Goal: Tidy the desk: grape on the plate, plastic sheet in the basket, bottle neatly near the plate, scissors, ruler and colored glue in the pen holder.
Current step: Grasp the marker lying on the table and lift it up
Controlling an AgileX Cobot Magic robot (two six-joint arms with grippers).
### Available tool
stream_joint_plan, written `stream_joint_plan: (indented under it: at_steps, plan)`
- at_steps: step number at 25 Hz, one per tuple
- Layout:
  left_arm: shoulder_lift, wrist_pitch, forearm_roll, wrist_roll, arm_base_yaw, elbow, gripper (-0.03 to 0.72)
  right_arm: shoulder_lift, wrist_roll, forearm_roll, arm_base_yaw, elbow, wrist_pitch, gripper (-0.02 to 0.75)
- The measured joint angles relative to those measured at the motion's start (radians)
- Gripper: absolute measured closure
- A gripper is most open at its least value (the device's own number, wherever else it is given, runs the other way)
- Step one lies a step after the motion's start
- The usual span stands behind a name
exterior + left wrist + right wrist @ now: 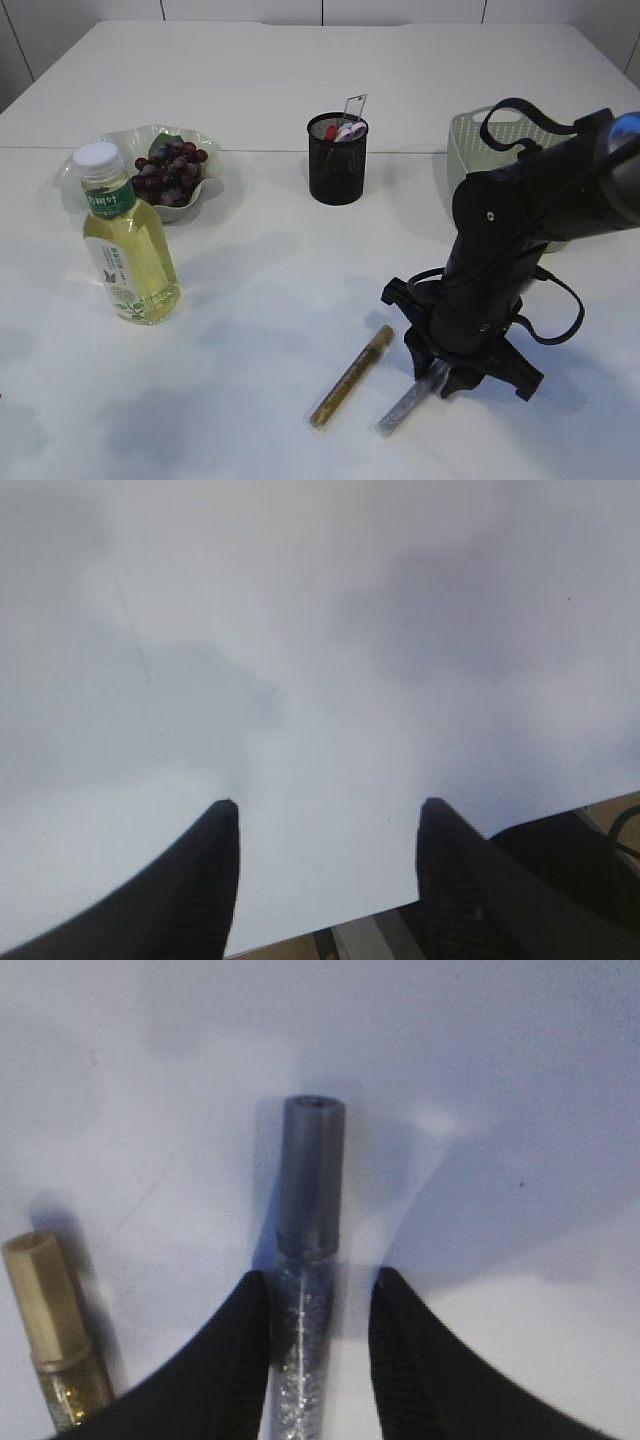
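Desk scene, read from left to right. Farthest left stands a bottle (127,240) of yellow-green drink, upright, just in front of a pale plate (128,141) that holds a bunch of dark grapes (170,170). At centre back sits a black mesh pen holder (337,160) with a few items already poking out of it. Nearer the front, right of centre, a gold glitter glue tube (352,376) lies flat on the white table (260,290), slanting from lower left to upper right. Just beside it on the right lies a silver glitter glue tube (405,406), roughly parallel to the gold one and apart from it. At the far right stands a green basket (470,145), partly hidden by the right arm.

The right gripper (320,1295) is down over the silver tube. In its wrist view the two dark fingers (240,1340) stand on either side of the tube's glittery body, close to it or touching, with the grey cap pointing straight ahead beyond the fingertips. The tube's long axis runs along the fingers, so closing would squeeze it across its width. Whether the pinch is firm yet cannot be told.

The left gripper (328,805) is out of the exterior view; its wrist view shows jaws spread apart over bare table, holding nothing. The right arm is plainly the one placed for this tube
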Motion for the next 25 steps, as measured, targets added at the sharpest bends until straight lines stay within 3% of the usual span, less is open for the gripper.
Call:
stream_joint_plan:
  at_steps: [7,16,20,25]
  plan:
    - [0.0,0.0,0.0,0.0,0.0,0.0,0.273,0.002,-0.013,-0.002,0.0,0.0,-0.002,0.625]
    - [0.0,0.0,0.0,0.0,0.0,0.0,0.274,-0.034,-0.225,0.046,-0.005,-0.039,-0.019,0.643]
    - [0.0,0.0,0.0,0.0,0.0,0.0,0.274,-0.062,-0.499,0.185,-0.046,-0.134,-0.031,0.644]
    - [0.0,0.001,0.0,0.0,0.0,0.0,0.274,-0.065,-0.913,0.463,-0.147,-0.309,-0.008,0.645]
